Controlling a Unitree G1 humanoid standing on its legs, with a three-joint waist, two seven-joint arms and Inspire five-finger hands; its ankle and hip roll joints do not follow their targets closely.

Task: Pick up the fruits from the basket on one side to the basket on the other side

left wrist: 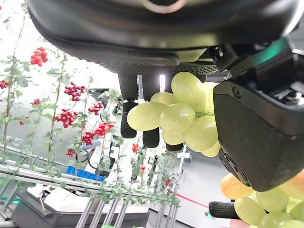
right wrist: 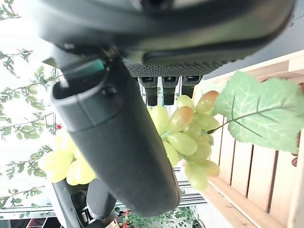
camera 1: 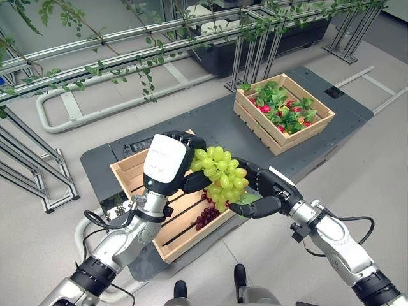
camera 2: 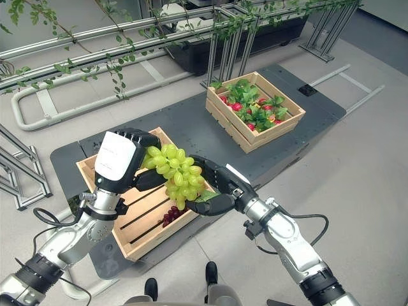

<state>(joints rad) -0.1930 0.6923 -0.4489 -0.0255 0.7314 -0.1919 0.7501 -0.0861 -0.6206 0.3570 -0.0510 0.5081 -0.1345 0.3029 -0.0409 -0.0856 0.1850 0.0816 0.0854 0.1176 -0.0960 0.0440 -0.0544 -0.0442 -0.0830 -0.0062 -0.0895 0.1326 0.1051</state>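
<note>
Between both hands: green grapes

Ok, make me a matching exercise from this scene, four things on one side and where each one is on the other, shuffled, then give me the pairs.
Things
1. green grapes
2. dark red grapes
3. left hand
4. far crate

Places or states
A. lying on the slats of the near crate
B. full of leaves and red fruit
C. held up between both hands
D. curled on the bunch, opposite the right hand

Pairs: 1-C, 2-A, 3-D, 4-B
</note>
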